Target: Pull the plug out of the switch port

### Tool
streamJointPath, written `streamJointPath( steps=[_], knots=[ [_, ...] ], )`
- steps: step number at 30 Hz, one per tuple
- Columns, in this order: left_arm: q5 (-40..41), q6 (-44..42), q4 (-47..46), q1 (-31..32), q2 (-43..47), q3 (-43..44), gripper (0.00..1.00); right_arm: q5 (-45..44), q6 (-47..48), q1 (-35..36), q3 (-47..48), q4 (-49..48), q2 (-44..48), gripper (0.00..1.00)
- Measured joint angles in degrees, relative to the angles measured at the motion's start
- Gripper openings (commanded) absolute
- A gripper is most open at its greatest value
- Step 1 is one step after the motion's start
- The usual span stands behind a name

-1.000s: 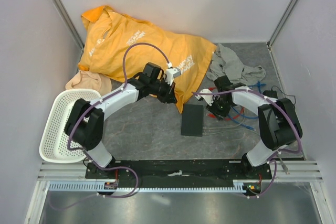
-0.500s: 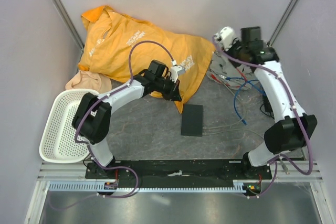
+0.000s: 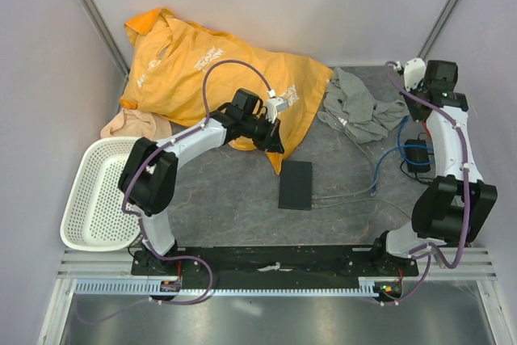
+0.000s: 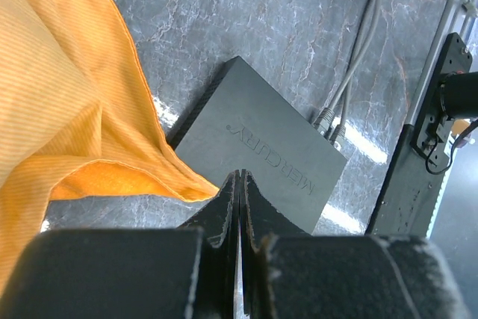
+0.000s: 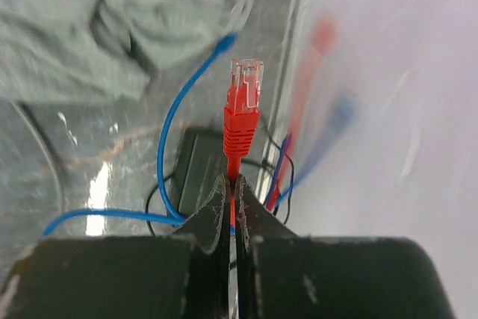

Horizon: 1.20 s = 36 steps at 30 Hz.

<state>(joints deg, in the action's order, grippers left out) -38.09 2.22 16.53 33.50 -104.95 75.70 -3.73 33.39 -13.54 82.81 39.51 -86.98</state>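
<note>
The switch (image 3: 296, 184) is a flat matte-black box in the middle of the table; the left wrist view shows "MERCURY" on its top (image 4: 261, 147). Two grey cables (image 4: 328, 119) are still plugged into its right edge. My right gripper (image 5: 239, 181) is shut on a red cable just behind its red plug (image 5: 244, 102), which hangs free in the air. That gripper is raised at the far right corner (image 3: 432, 96), well away from the switch. My left gripper (image 4: 239, 175) is shut and empty, hovering over the switch's far end (image 3: 275, 145).
An orange shirt (image 3: 210, 70) lies at the back left, its hem beside the switch (image 4: 112, 162). A grey cloth (image 3: 359, 107), a blue cable (image 3: 397, 155) and a black power brick (image 3: 417, 153) lie to the right. A white basket (image 3: 97, 191) stands at the left.
My right arm has swung from beside the switch up to the far right corner, carrying the red cable with it. My left gripper has edged slightly toward the switch.
</note>
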Motion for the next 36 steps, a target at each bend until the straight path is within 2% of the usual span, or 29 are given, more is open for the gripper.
streamJointPath(
  steps=[3, 4, 5, 7, 8, 10, 11, 12, 13, 17, 22, 26, 30, 34, 36],
  knots=[
    [-0.7, 0.5, 0.0, 0.0, -0.7, 0.0, 0.02, -1.6, 1.1, -0.2, -6.3, -0.2, -0.2, 0.01],
    [-1.0, 0.7, 0.0, 0.0, -0.9, 0.0, 0.02, -1.7, 1.2, -0.2, -7.8, -0.1, -0.3, 0.05],
    [-1.1, 0.8, 0.0, 0.0, -0.9, 0.0, 0.02, -1.7, 1.2, -0.2, -9.3, 0.2, -0.5, 0.15],
    [-1.3, 0.9, -0.2, 0.0, -1.0, 0.0, 0.02, -0.8, 1.2, -0.2, -11.5, 0.8, -1.2, 0.27],
    [-1.3, 0.9, -0.3, 0.0, -1.0, 0.0, 0.02, 0.6, 1.3, -0.2, -12.0, 1.8, -1.7, 0.38],
    [-1.4, 0.9, -0.5, 0.0, -1.0, -0.2, 0.02, 3.8, 1.2, -0.2, -12.1, 3.9, -3.0, 0.52],
    [-1.4, 0.9, -0.5, 0.0, -1.0, -0.2, 0.02, 5.5, 1.1, -0.2, -12.1, 4.9, -3.7, 0.76],
    [-1.4, 0.9, -0.5, 0.0, -1.0, -0.3, 0.02, 7.5, 0.8, 0.0, -12.0, 6.1, -4.5, 0.95],
    [-1.5, 0.9, -0.5, 0.0, -1.0, -0.5, 0.02, 9.6, 0.3, 0.2, -11.8, 7.5, -5.4, 0.98],
    [-2.5, 1.0, -0.6, 0.1, -1.3, -0.5, 0.03, 14.7, -1.2, 2.6, -8.4, 12.5, -7.7, 0.98],
    [-6.1, 0.8, -1.1, 0.4, -1.4, -0.8, 0.05, 23.5, -1.7, 9.9, -5.3, 12.5, -2.5, 0.98],
    [-10.3, 0.3, -3.2, 1.1, -1.7, -3.2, 0.05, 36.5, 0.1, 14.6, -5.4, 16.6, -0.9, 0.87],
    [-13.0, -0.1, -4.8, 1.4, -2.3, -7.1, 0.03, 45.8, 7.5, 15.8, -4.6, 26.4, -12.9, 0.93],
    [-15.3, -1.2, -5.1, 1.6, -4.2, -7.7, 0.02, 49.2, 14.2, 15.7, -4.6, 31.7, -26.3, 0.87],
    [-15.5, -2.8, -5.0, 1.9, -4.6, -7.9, 0.02, 50.1, 16.5, 15.7, -4.6, 33.2, -28.6, 0.83]
  ],
)
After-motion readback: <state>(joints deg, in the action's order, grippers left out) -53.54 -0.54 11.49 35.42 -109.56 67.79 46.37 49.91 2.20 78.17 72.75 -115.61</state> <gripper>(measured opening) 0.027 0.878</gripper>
